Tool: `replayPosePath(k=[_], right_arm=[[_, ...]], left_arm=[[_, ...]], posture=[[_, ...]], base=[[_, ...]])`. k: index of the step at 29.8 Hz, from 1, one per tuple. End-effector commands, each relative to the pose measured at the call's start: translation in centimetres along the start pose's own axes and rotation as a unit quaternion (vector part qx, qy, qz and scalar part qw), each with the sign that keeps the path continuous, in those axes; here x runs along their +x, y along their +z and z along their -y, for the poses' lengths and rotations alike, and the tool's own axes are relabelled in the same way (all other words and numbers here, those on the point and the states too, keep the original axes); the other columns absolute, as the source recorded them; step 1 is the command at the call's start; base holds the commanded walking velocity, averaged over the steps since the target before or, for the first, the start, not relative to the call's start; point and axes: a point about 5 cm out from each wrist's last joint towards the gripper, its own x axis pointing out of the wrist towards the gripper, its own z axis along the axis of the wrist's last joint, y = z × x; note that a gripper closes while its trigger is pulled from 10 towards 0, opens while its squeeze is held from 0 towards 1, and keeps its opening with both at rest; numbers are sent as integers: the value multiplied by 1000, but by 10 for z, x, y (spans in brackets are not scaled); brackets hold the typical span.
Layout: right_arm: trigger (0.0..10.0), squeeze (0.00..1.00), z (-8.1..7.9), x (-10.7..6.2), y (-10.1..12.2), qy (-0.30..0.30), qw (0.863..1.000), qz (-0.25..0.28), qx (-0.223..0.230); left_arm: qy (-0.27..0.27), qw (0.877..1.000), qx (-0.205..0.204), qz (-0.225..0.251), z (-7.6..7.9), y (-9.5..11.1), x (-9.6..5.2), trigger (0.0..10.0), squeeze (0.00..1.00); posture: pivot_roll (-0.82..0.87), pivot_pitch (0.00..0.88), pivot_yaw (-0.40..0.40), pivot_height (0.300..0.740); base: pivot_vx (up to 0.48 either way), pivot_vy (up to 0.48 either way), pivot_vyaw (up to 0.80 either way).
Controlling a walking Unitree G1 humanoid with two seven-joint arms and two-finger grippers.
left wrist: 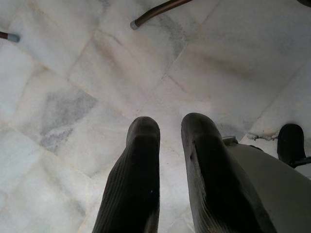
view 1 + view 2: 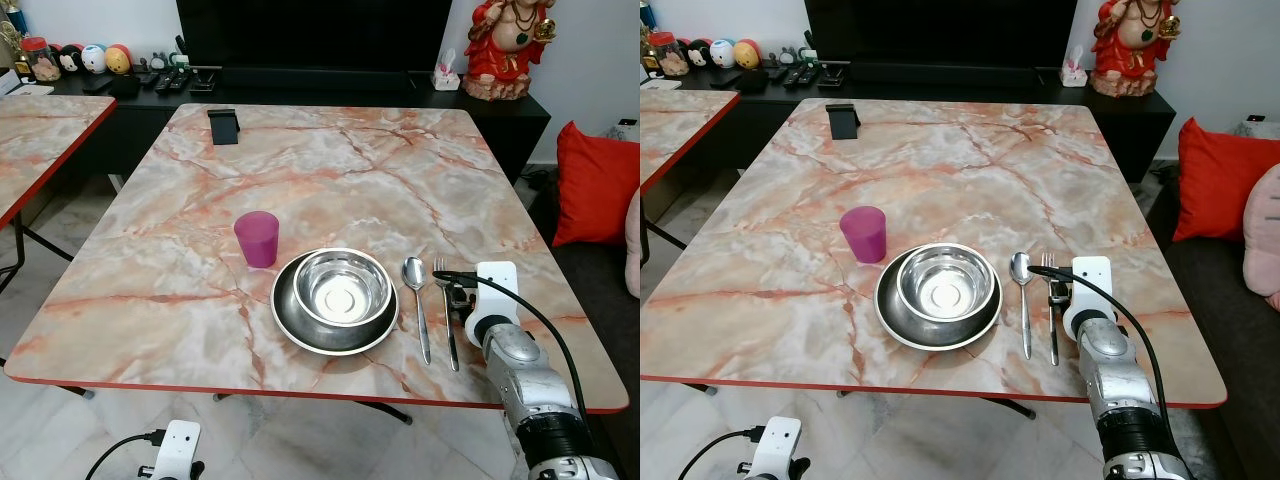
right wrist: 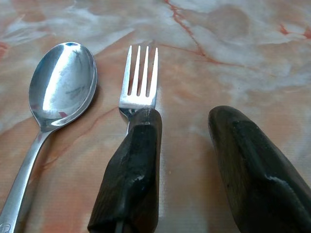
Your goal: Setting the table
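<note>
The marble-patterned worktop [image 2: 330, 170] carries a place setting near its front edge. A steel bowl [image 2: 343, 285] sits inside a steel plate [image 2: 290, 318]. A purple cup [image 2: 257, 239] stands upright just beside the plate, on its far left. To the right of the plate lie a spoon [image 2: 418, 300] and a fork [image 2: 446, 310], side by side and close together, handles toward the front edge, bowl and tines pointing away.

The right end effector [image 3: 182, 160] is low over the worktop at the fork. Its fingers are apart and clamp nothing. In the right wrist view one finger [image 3: 131, 170] lies over the fork's neck, covering the handle just behind the tines; the other finger [image 3: 252, 165] is over bare worktop on the side away from the spoon. Whether the finger touches the fork cannot be told. The spoon lies outside the gap.

The left end effector [image 1: 167, 160] hangs below worktop level over the pale tiled floor [image 1: 73, 97], its fingers slightly apart and holding nothing.

At the far edge of the worktop stands a small black stand [image 2: 224, 126].
</note>
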Motion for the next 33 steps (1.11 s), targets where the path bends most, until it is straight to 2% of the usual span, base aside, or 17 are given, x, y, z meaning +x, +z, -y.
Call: replayPosePath(k=[1, 5, 6, 8, 9, 10, 12, 15, 19, 22, 33], right_arm=[[10000, 0, 0, 1, 6, -1, 1000, 10, -3], [10000, 0, 5, 0, 9, -20, 1000, 24, 4], [10000, 0, 9, -1, 13, -37, 998, 42, 7], [10000, 0, 17, -4, 27, -68, 992, 100, 21], [10000, 0, 21, -9, 36, -83, 985, 145, 35], [10000, 0, 21, -9, 36, -83, 985, 145, 35], [10000, 0, 24, -26, 53, -94, 963, 245, 56], [10000, 0, 22, -41, 52, -95, 951, 290, 54], [10000, 0, 21, -49, 51, -97, 944, 313, 40], [10000, 0, 19, -52, 53, -90, 940, 326, 52], [10000, 0, 8, -51, 72, -73, 927, 364, 53]], left_arm=[[0, 1000, 9, -3, -1, -3, -1, 10000, 0], [0, 1000, 9, -3, -1, -3, -1, 10000, 0], [0, 1000, 8, -3, -2, -3, -1, 10000, 0], [2, 1000, 7, -2, -2, -3, -1, 10000, 0], [3, 1000, 4, 1, -2, -3, -1, 10000, 0], [3, 1000, 4, 1, -2, -3, -1, 10000, 0], [5, 1000, 0, 9, -4, -2, -1, 10000, 0], [3, 1000, -1, 10, -5, -3, -2, 10000, 0], [3, 1000, -3, 8, -6, -5, -2, 10000, 0], [5, 1000, -2, 1, -7, -7, -3, 10000, 0], [7, 1000, -6, 3, -6, -7, -3, 10000, 0]], posture=[[11, 0, -11, 740], [12, 0, -12, 740], [12, 0, -12, 740], [12, 0, -11, 740], [12, 0, -11, 740], [12, 0, -11, 740], [8, 0, -11, 740], [6, 0, -8, 740], [2, 0, -4, 740], [1, 0, -4, 740], [10, 0, -11, 740]], base=[[0, 0, 0], [0, 0, 0], [0, 0, 0], [0, 0, 0], [0, 0, 0], [0, 0, 0], [0, 0, 0], [0, 0, 0], [0, 0, 0], [0, 0, 0], [0, 473, 0]])
